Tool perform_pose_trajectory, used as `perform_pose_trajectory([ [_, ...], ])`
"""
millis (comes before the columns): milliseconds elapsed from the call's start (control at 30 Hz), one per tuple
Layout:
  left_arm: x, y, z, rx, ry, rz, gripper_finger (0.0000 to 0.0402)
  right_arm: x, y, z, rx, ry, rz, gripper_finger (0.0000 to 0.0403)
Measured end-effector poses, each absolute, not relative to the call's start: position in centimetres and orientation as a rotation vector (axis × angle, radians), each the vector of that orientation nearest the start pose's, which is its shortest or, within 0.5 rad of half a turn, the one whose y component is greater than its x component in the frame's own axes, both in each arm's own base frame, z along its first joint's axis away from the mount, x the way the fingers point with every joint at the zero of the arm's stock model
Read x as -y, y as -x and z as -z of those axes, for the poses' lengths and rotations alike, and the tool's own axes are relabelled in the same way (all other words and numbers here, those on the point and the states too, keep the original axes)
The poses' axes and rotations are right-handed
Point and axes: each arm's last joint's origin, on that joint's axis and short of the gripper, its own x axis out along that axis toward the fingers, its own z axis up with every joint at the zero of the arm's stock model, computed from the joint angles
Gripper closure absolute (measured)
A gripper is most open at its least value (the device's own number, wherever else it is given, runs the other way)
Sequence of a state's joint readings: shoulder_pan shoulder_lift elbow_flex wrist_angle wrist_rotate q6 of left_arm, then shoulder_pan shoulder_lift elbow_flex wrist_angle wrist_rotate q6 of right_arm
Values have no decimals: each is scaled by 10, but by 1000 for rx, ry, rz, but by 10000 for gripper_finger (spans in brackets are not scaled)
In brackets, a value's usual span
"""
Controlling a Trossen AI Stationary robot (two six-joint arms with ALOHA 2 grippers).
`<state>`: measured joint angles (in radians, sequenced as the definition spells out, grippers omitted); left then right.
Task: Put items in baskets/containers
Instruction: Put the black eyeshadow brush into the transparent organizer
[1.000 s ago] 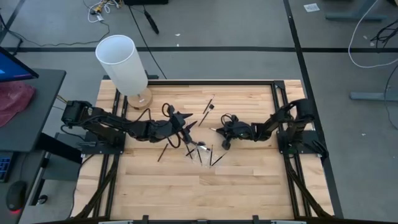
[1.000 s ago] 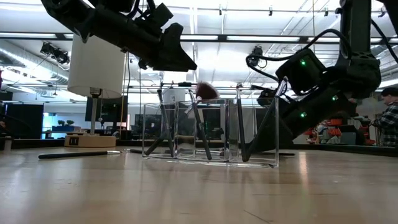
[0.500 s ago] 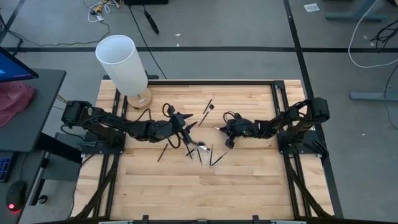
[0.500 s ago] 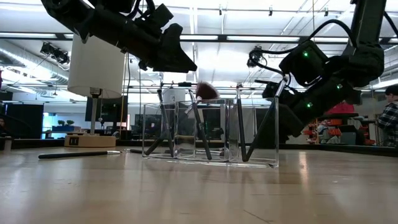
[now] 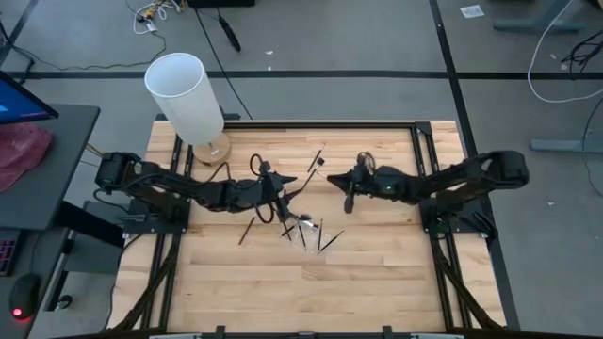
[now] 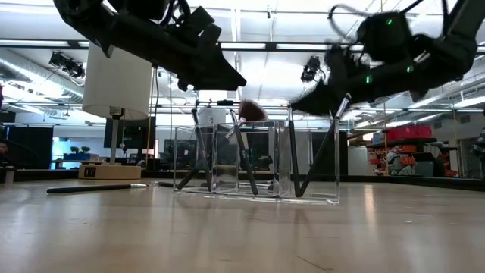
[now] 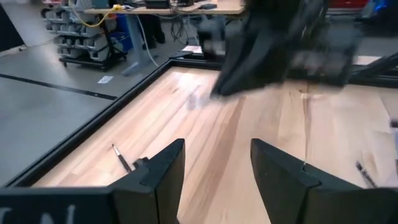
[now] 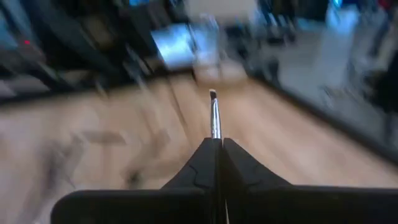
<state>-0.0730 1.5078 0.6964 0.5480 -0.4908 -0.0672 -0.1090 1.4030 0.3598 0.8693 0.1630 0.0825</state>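
Observation:
A clear plastic holder (image 5: 314, 235) (image 6: 258, 159) stands at the table's middle with several thin black brushes leaning upright in its compartments. More brushes lie flat on the wood: one on the far side (image 5: 316, 160), one toward the left (image 5: 247, 229) (image 6: 95, 187). My right gripper (image 5: 332, 178) (image 8: 215, 142) hangs above and beyond the holder, shut on another thin brush. My left gripper (image 5: 287, 190) (image 7: 217, 162) hovers open above the holder's left end, with nothing between its fingers. My right gripper pinches the brush's thin handle (image 8: 215, 132) between its two fingers. The brush lies along the fingers, and its silver, dark-tipped end (image 8: 212, 96) sticks out ahead of them. The fingers come nearly level from the table's right side. The brush is lifted clear of the table.
A tall white cylinder on a round wooden base (image 5: 184, 94) (image 6: 117, 80) stands at the far left corner. A black frame (image 5: 415, 127) rims the table. Bare wood lies open on the near side of the holder (image 5: 311, 292).
My right gripper has risen well above the table and tipped up toward level, staying shut on its brush. In the high view it has also shifted toward the far edge. The holder and the brushes on the table have stayed in place.

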Motion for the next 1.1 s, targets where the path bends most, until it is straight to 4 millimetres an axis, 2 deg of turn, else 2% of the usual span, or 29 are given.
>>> perform_pose_trajectory([
  [100,8,-313,-202,-194,-7,-412,216,26,-243,-187,-4,-69,185,394],
  [233,11,-326,-196,-59,-15,-346,216,17,-242,-206,175,-59,30,394],
  [367,14,-334,-196,136,-13,-270,216,9,-241,-212,244,-43,-62,394],
  [567,15,-333,-203,354,4,-193,216,1,-241,-212,243,-19,-102,394],
  [733,18,-336,-211,406,-9,-136,216,-2,-241,-212,246,-17,-113,394],
  [933,19,-356,-224,345,-38,-135,216,-5,-241,-214,265,1,-122,394],
  [1100,23,-371,-236,312,-93,-52,216,-6,-241,-214,266,0,-129,394],
])
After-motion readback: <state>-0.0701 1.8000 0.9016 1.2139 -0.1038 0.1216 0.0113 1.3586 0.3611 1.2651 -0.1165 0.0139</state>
